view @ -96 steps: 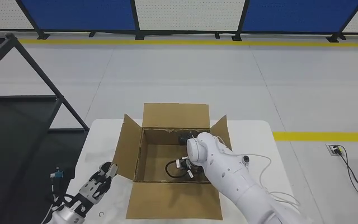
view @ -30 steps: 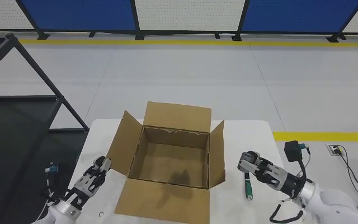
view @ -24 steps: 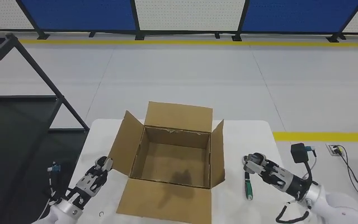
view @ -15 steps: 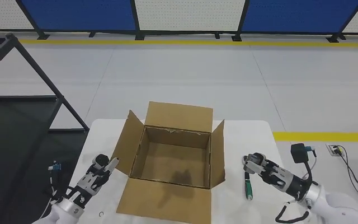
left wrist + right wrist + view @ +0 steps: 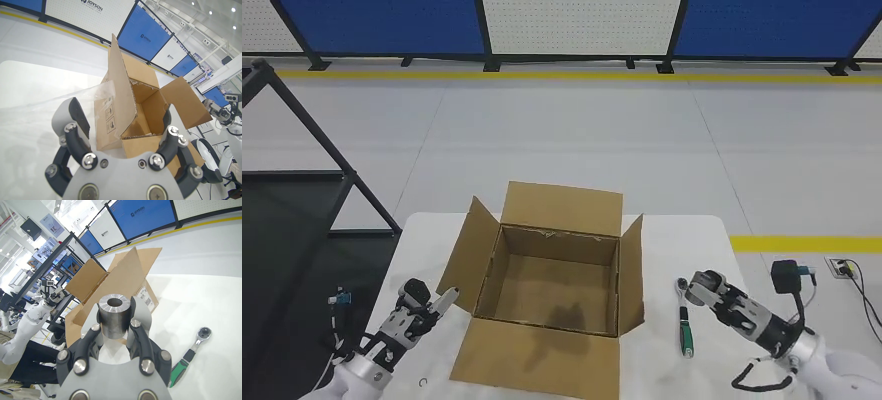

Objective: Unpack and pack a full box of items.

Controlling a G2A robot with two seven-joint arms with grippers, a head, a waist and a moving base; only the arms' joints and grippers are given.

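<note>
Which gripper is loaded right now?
The right gripper: it is shut on a steel cylinder with a bore through it. The left gripper is open, with nothing between its fingers, near the box.

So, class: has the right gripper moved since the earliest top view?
Yes. The right gripper was inside the box; now it is outside, over the table beyond the box's right wall, near the ratchet wrench, holding a metal cylinder.

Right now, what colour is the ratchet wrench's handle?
The handle is green with black, clearest in the right wrist view.
</note>
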